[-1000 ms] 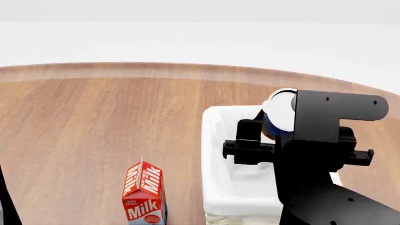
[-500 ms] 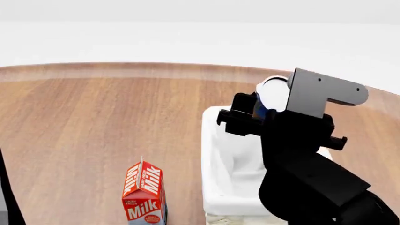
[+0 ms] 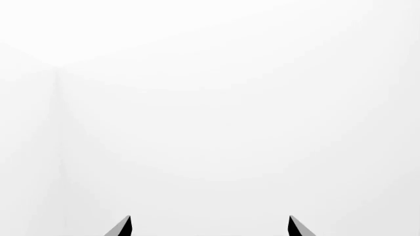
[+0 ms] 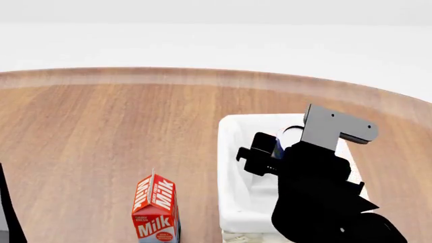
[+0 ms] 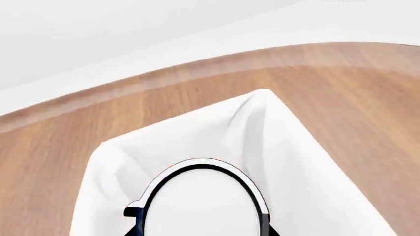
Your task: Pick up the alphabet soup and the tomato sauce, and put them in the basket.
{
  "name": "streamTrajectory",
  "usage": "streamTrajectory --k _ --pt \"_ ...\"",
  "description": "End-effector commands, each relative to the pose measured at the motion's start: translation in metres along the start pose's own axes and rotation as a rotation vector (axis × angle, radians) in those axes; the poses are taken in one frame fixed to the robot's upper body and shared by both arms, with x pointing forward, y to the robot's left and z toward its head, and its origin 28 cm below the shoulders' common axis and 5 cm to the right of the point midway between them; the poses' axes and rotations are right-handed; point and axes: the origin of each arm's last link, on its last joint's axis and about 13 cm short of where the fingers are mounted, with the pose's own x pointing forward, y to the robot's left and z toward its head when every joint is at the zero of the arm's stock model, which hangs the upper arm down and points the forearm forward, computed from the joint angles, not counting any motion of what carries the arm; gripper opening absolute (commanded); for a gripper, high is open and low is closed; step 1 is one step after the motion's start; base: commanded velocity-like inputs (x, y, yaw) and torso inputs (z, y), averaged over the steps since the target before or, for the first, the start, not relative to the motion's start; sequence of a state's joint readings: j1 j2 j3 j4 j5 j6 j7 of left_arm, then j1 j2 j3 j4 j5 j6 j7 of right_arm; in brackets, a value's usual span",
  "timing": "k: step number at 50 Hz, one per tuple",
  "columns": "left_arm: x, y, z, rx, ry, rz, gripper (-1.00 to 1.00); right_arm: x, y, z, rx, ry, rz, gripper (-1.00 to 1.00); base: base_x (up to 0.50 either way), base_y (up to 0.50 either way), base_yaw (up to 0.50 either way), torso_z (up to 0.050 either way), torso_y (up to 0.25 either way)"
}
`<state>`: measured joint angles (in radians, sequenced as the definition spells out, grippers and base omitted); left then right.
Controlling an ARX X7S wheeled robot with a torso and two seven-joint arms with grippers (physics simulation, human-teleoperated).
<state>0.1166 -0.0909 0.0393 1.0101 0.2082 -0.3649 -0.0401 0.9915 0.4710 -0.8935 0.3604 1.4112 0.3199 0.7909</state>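
Note:
My right gripper (image 4: 280,147) is shut on the alphabet soup (image 4: 278,147) and holds it low over the inside of the basket (image 4: 229,167), a cream-white basket with white lining at the table's right. Only a sliver of the can's blue label shows past the gripper in the head view. In the right wrist view the can's pale top (image 5: 200,201) fills the space between the jaws, with the basket's lining (image 5: 282,142) around it. The left gripper (image 3: 208,227) shows only two fingertips set apart against blank white. The tomato sauce is out of view.
A red and white milk carton (image 4: 156,208) stands on the wooden table (image 4: 101,131) left of the basket, near the front edge. A dark strip of the left arm (image 4: 5,212) shows at the far left.
My right gripper has tilted and come down with the can, from above the basket's far rim to inside the basket. The milk carton and basket have not moved.

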Motion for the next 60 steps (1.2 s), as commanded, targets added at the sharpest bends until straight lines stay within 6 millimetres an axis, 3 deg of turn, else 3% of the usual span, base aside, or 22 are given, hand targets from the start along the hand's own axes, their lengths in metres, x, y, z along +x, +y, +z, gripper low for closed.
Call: streamTrajectory --k 1,13,43,44,54,60 --pt "0.0 -0.001 -0.002 -0.001 0.003 -0.001 1.0 0.003 -0.001 0.002 -0.078 -0.025 -0.032 -1.0 0.0 0.0 0.0 0.0 0.0" --pt "0.0 -0.002 -0.005 -0.002 0.011 -0.002 1.0 0.012 -0.005 -0.015 -0.186 0.003 -0.089 -1.0 0.0 0.0 0.0 0.0 0.001" --pt "0.0 -0.003 -0.005 -0.003 0.011 -0.006 1.0 0.011 -0.003 -0.014 -0.184 0.003 -0.072 -1.0 0.0 0.0 0.0 0.0 0.001" --pt "0.0 -0.003 -0.005 -0.001 0.012 -0.005 1.0 0.01 -0.003 -0.013 -0.179 0.005 -0.074 1.0 0.0 0.0 0.0 0.0 0.0" --pt "-0.001 -0.003 -0.007 -0.005 0.014 -0.007 1.0 0.011 -0.003 -0.015 -0.178 0.007 -0.072 1.0 0.0 0.0 0.0 0.0 0.0" --pt "-0.001 -0.004 -0.008 -0.002 0.018 -0.008 1.0 0.006 0.001 -0.005 -0.186 -0.021 -0.061 1.0 0.0 0.0 0.0 0.0 0.0"
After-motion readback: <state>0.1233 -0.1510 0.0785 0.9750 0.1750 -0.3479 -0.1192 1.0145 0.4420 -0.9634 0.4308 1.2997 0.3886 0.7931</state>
